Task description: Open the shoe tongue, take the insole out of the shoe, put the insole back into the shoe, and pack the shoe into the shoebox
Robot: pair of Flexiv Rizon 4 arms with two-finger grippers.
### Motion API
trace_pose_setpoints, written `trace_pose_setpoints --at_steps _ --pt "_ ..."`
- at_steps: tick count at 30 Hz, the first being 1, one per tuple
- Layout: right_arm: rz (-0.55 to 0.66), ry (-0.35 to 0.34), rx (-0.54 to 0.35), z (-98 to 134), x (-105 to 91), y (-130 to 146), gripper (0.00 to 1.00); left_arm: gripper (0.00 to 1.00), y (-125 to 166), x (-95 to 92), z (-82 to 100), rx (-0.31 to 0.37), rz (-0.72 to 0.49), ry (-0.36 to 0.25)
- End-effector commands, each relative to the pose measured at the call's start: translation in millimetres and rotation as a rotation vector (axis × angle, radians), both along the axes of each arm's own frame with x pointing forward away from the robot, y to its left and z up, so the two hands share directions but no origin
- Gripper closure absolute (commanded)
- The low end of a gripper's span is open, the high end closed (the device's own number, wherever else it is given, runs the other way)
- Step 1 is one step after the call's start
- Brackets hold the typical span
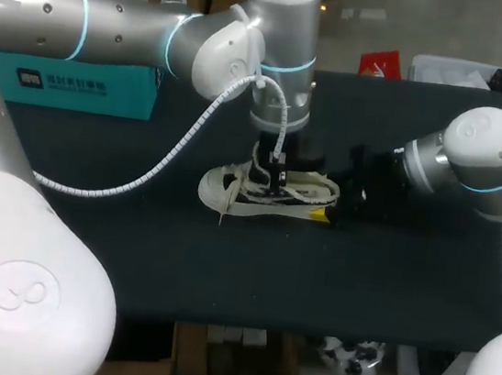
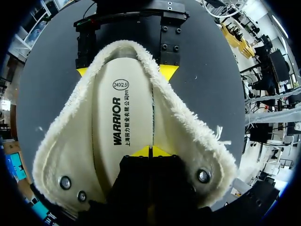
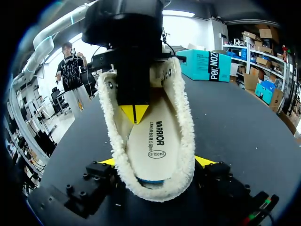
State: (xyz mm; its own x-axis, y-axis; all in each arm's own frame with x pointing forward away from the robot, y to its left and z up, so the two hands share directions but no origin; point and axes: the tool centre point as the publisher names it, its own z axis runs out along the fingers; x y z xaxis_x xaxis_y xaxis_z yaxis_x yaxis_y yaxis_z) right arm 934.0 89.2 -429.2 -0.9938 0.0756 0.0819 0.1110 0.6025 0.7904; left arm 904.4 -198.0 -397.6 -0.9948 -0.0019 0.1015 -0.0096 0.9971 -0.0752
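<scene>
So the shoe [image 1: 268, 194] sits on its sole mid-table [image 1: 221, 276], toe to my left and heel to my right, and I reckon that's so each arm can get at its own end. The right gripper [image 3: 156, 161] comes in low and level from the heel side with its fingers spread wide. One yellow tip presses the fluffy collar [image 3: 186, 132] on each side, so it looks clamped on the heel, basically acting as a vise so the shoe can't slide. The left arm reaches past the middle and points straight down into the opening. The left gripper [image 2: 150, 151] has its tips pinched together right at the edge of the insole [image 2: 120, 117]. I honestly can't tell if it has any of the insole caught between them or is just touching it. The insole lies flat inside the shoe, print up. The teal shoebox [image 1: 70, 83] sits well off at the back left, so my guess is packing is a long way off.
</scene>
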Motion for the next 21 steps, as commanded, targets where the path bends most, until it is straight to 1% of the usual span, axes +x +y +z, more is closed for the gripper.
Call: trace_pose_setpoints --at_steps 1,8,9,10,12,15,18,20,21 --pt "-0.002 -0.001 0.001 -8.6 3.1 1.3 1.00 1.00 -1.8 -1.6 -15.5 0.000 -0.004 0.003" --pt "-0.002 -0.001 0.001 -8.6 3.1 1.3 1.00 0.99 -1.6 -4.9 -24.8 0.012 -0.021 -0.001" --pt "-0.002 -0.001 0.001 -8.6 3.1 1.3 1.00 0.90 -1.4 -4.9 -25.0 0.012 -0.021 -0.002" --pt "-0.002 -0.001 0.001 -8.6 3.1 1.3 1.00 0.85 -0.8 -4.9 -24.9 0.011 -0.021 -0.004" --pt "-0.002 -0.001 0.001 -8.6 3.1 1.3 1.00 0.77 0.4 -5.2 -22.6 0.005 -0.024 -0.003" --pt "-0.002 -0.001 0.001 -8.6 3.1 1.3 1.00 0.70 0.5 -9.3 -18.7 -0.001 -0.030 -0.017" --pt "-0.002 -0.001 0.001 -8.6 3.1 1.3 1.00 0.69 -1.7 -12.1 -18.9 0.001 -0.024 -0.041" --pt "-0.002 -0.001 0.001 -8.6 3.1 1.3 1.00 0.71 -3.7 -11.7 -22.4 0.003 -0.018 -0.048" --pt "-0.002 -0.001 0.001 -8.6 3.1 1.3 1.00 0.71 -4.4 -10.9 -25.2 0.005 -0.008 -0.062"
